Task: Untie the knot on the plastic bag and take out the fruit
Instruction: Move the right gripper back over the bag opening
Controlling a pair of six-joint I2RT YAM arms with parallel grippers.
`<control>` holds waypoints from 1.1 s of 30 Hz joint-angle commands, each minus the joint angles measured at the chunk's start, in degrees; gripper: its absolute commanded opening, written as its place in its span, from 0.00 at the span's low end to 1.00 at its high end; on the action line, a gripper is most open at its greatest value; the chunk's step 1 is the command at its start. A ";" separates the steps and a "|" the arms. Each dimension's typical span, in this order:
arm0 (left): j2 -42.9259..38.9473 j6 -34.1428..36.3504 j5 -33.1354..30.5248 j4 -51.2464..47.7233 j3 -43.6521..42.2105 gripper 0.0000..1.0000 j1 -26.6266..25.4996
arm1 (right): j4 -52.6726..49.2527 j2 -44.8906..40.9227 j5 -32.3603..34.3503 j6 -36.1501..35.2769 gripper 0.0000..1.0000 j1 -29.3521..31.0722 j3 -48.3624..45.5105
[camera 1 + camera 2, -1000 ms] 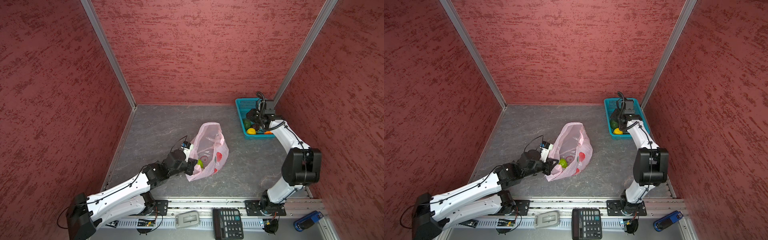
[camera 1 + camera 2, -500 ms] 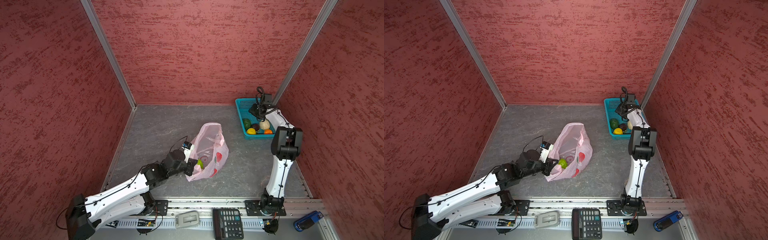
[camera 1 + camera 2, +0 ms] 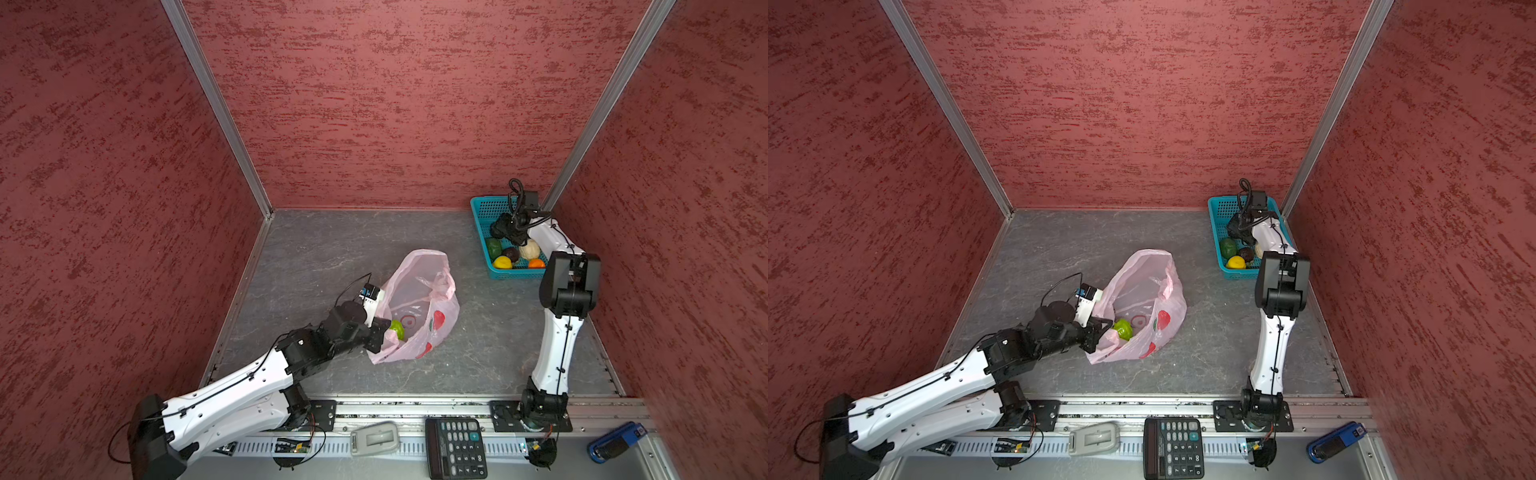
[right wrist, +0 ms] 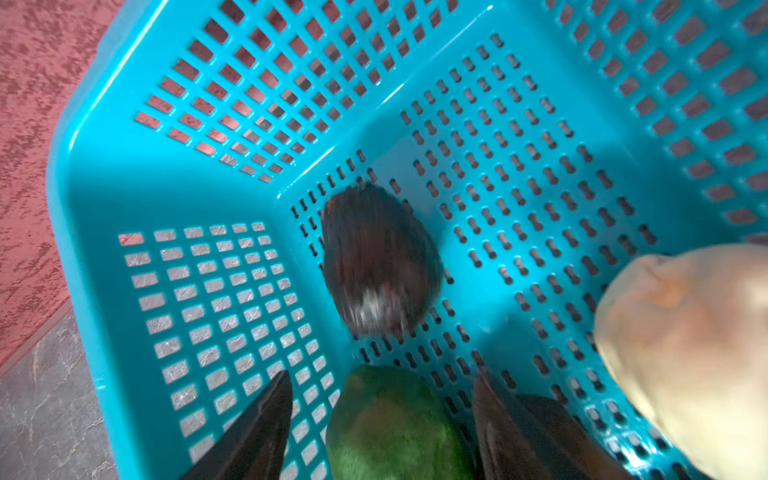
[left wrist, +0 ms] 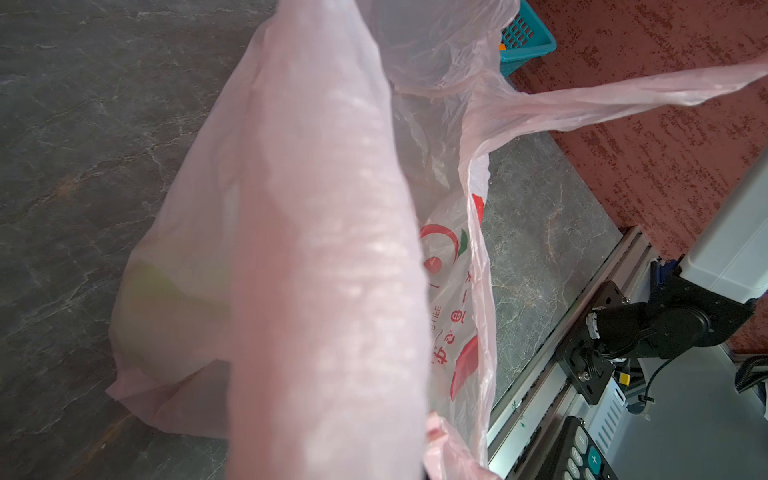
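1. One left gripper (image 3: 379,330) sits at the near-left rim of the plastic bag (image 3: 419,291). Its jaws are clenched, pinching the rim's thin film. The left wrist view hides them, because pink film drapes right across it.
2. The one bag, pale pink with red print, lies in the middle of the grey bench (image 3: 332,249) with its mouth gaping and a handle (image 3: 444,282) lying loose. Only the left wrist view shows a handle drawn out in a long strip (image 5: 623,95).
3. One bright green fruit (image 3: 1122,329) lies inside the bag, just beside the left jaws. It is clear in both top views, but the left wrist view shows only a green smear (image 5: 174,299) behind the film.
4. Along the front rail, left to right, lie one grey handheld device (image 3: 374,442), one black calculator (image 3: 455,446) and one blue gadget (image 3: 615,442).
5. One teal basket (image 3: 490,208) stands in the far right corner.
   - A top view shows five fruit in it: dark green fruit (image 3: 493,248), dark brown fruit (image 3: 511,253), cream fruit (image 3: 528,249), yellow fruit (image 3: 502,262) and orange fruit (image 3: 536,263).
   - Where the right arm (image 3: 1281,286) crosses the basket in a top view, the orange one is hidden and the cream one nearly so.
6. One right gripper (image 3: 505,229) hangs over the basket with its jaws released, standing apart and grasping nothing. The right wrist view shows just three fruit:
   - the dark brown one, blurred, on the basket floor;
   - the dark green one below the gap between the fingertips (image 4: 266,424);
   - the cream one at the edge.
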 commanded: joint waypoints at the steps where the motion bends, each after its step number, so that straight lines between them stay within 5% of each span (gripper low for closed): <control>1: -1.13 1.02 -1.95 -2.13 0.19 0.00 -0.06 | -0.36 -6.18 1.45 -1.09 0.71 0.43 -2.17; 21: -1.26 3.66 -5.57 -3.85 0.58 0.00 0.19 | -3.77 -35.41 -0.50 -4.61 0.71 15.98 -19.36; 33: -0.89 3.80 -5.36 -4.19 2.21 0.00 0.17 | -13.52 -48.69 -0.22 -2.79 0.71 35.73 -22.54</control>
